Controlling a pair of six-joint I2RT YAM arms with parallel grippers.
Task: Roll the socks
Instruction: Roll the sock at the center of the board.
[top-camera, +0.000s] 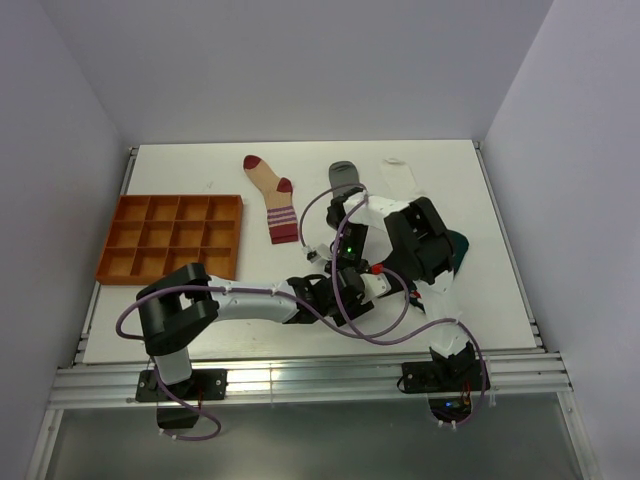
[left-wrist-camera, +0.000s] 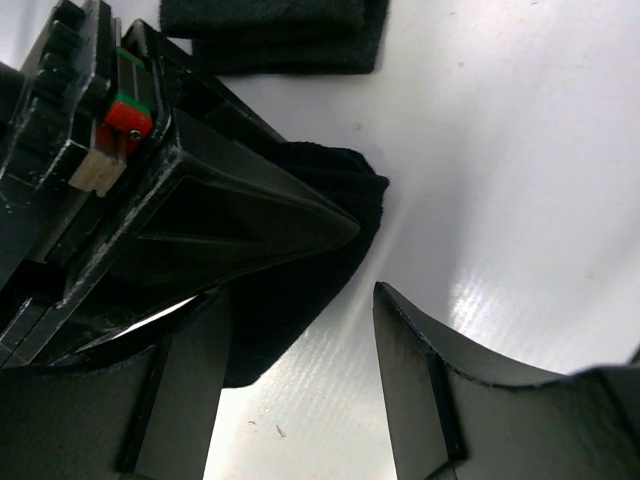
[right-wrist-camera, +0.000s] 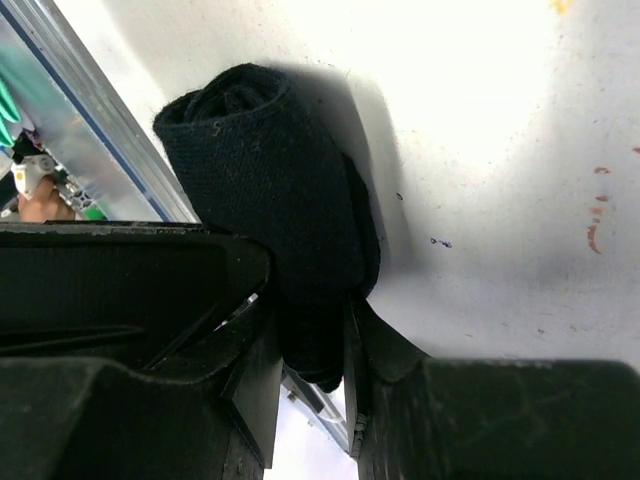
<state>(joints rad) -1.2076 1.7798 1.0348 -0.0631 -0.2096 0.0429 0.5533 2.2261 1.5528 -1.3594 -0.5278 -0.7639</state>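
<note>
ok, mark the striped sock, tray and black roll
striped sock (top-camera: 272, 198): top view, beige middle.
tray (top-camera: 180, 198): top view, far rim.
black roll (right-wrist-camera: 265, 190): right wrist view, roll's outer layer.

Orange compartment tray (top-camera: 180, 199) on white table (top-camera: 200, 170)

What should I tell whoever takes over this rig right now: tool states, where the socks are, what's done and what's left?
Tools: left tool open and empty, close beside the right one. The right tool is shut on a rolled black sock.
Socks: second black sock lies nearby. The striped sock, grey sock and white sock lie unrolled at the far side. The teal sock is partly hidden by the right arm.
Done: one black roll, apparently.
Left: let it go, then roll the rest.
</note>
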